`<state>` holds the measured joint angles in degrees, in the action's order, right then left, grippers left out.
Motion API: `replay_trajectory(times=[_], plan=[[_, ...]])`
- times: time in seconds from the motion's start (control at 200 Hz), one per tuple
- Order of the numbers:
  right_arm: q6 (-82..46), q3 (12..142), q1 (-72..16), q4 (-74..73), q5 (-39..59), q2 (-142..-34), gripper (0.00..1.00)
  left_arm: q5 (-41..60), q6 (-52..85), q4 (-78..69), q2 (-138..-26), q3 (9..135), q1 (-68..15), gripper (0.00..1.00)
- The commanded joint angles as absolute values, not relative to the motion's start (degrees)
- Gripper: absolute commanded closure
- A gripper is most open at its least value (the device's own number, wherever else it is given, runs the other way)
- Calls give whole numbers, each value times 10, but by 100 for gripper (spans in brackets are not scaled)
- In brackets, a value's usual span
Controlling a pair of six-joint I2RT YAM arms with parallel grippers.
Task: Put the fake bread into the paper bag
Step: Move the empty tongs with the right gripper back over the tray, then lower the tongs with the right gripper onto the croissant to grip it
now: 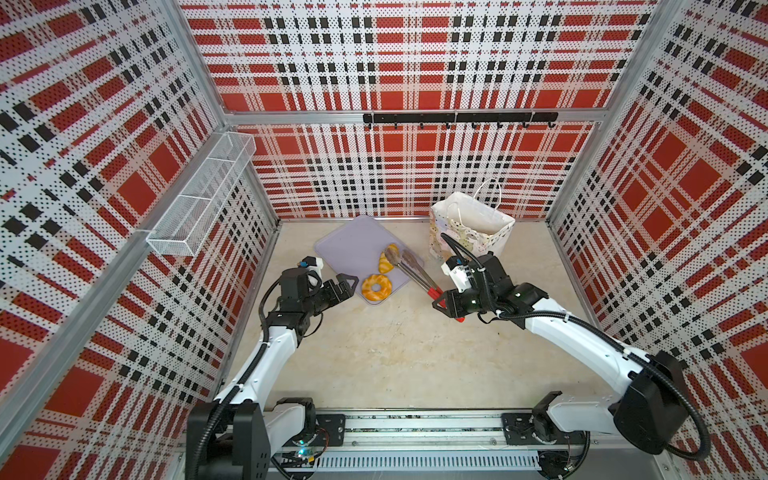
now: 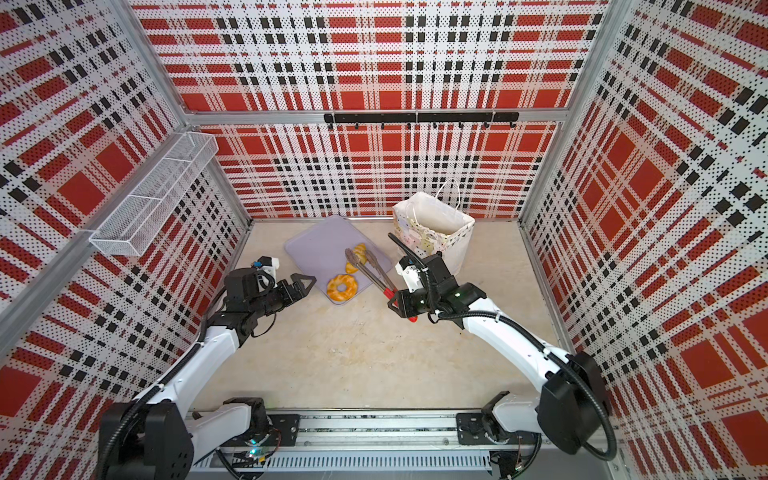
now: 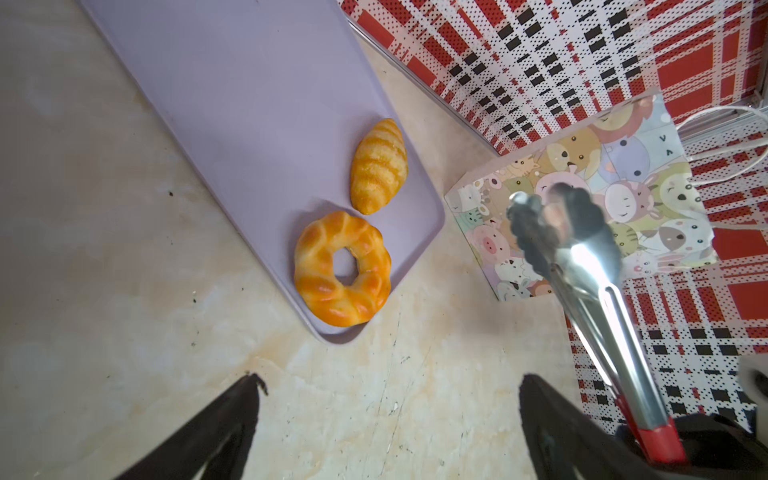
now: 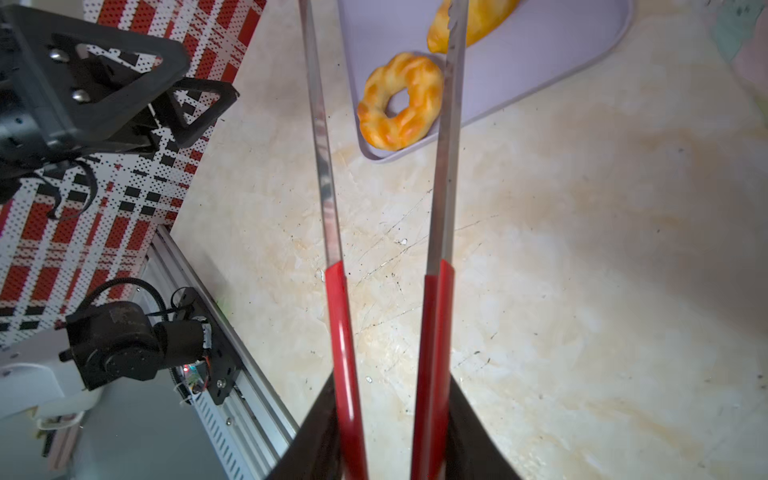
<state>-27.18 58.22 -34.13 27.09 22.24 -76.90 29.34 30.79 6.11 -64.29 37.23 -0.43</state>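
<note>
Right pincer point(image 4: 390, 399) grasping tongs point(image 3: 590, 266) (tips apart), left pincer point(image 3: 388, 380) released, empty beside tray point(image 3: 249, 104).

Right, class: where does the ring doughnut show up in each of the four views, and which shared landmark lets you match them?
In a top view: ring doughnut at the near corner of the lavender tray.
In a top view: ring doughnut, same corner.
Left wrist: ring doughnut at the tray's rounded corner, beside the ridged roll.
Right wrist: ring doughnut framed between the two arms of the tongs.
Shared landmark: the lavender tray's rounded corner.
</note>
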Motion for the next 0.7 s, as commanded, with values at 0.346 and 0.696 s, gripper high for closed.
replay_trajectory(times=[0.346, 0.696], plan=[[-507, 563, -369, 71, 184, -870, 65, 348, 294, 66, -649, 361, -1, 0], [-502, 581, -386, 69, 129, -920, 64, 346, 295, 67, -647, 352, -28, 0]])
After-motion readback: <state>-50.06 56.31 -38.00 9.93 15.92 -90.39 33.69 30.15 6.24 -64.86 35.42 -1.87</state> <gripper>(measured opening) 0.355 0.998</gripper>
